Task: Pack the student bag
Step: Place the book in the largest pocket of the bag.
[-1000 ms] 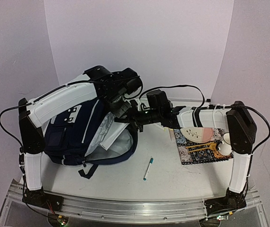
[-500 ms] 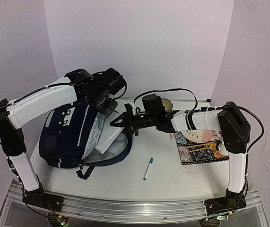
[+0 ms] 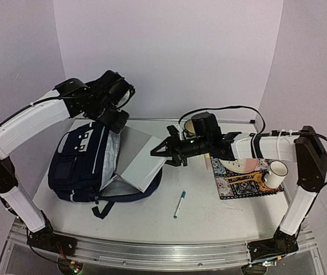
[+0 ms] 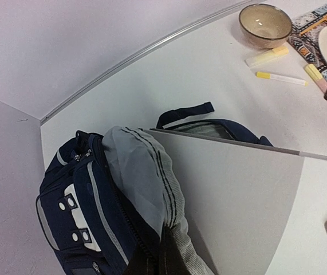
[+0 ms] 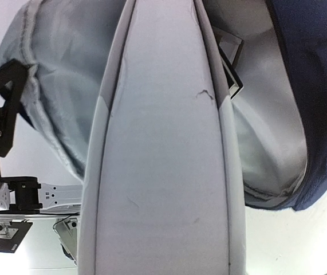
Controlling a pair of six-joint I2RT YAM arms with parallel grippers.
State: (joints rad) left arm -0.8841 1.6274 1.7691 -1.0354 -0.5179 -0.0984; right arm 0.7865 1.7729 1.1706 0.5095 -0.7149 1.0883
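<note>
The student bag (image 3: 77,166) lies on its back at the left of the table, navy with grey stripes and its mouth facing right. My left gripper (image 3: 115,118) is shut on the grey lining rim (image 4: 177,229) at the top of the opening and holds it up. A flat grey binder (image 3: 138,158) sticks half out of the mouth, its far end inside the lining. My right gripper (image 3: 163,152) is shut on the binder's near edge. In the right wrist view the binder's spine (image 5: 163,172) fills the middle, between grey lining (image 5: 60,74) and navy fabric (image 5: 318,86).
A teal-capped pen (image 3: 178,204) lies in front of the bag. A patterned placemat (image 3: 246,182) at the right carries a plate (image 3: 239,165) and a mug (image 3: 273,173). A bowl (image 4: 265,24) and yellow markers (image 4: 269,56) lie at the back.
My left gripper has drawn the bag's rim to the left, widening the mouth. The bag has shifted left with it. More of the binder now shows, lying flatter, and my right gripper has backed off right.
</note>
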